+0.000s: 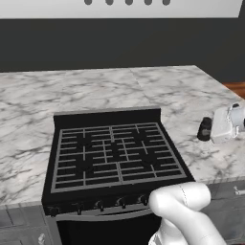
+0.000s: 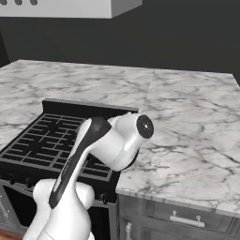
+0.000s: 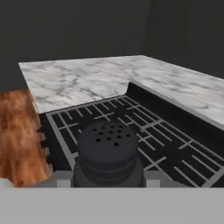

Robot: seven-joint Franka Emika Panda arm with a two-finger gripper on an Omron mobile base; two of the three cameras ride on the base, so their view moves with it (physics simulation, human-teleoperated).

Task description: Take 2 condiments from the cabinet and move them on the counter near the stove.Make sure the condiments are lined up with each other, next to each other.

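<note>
A short all-black shaker condiment [image 1: 205, 127] is over the white marble counter [image 1: 182, 91], just right of the black stove [image 1: 115, 153]. My gripper [image 1: 211, 129] reaches it from the right and is shut on it. In the hand view the shaker [image 3: 108, 151] sits close up between my fingertips [image 3: 64, 180], its holed top facing the camera. Behind it lie the stove grates [image 3: 144, 131] and the counter [image 3: 87, 78]. I cannot tell whether the shaker rests on the counter or hangs just above it. In the right base view my arm rises over the stove [image 2: 47, 140] and the counter [image 2: 187, 122].
A pale range hood [image 1: 119, 7] hangs above the stove against a dark wall. Grey cupboard fronts with a bar handle [image 2: 185, 219] run under the counter. Wooden floor [image 3: 15, 135] lies beyond the counter's front edge. Marble stretches left of and behind the stove.
</note>
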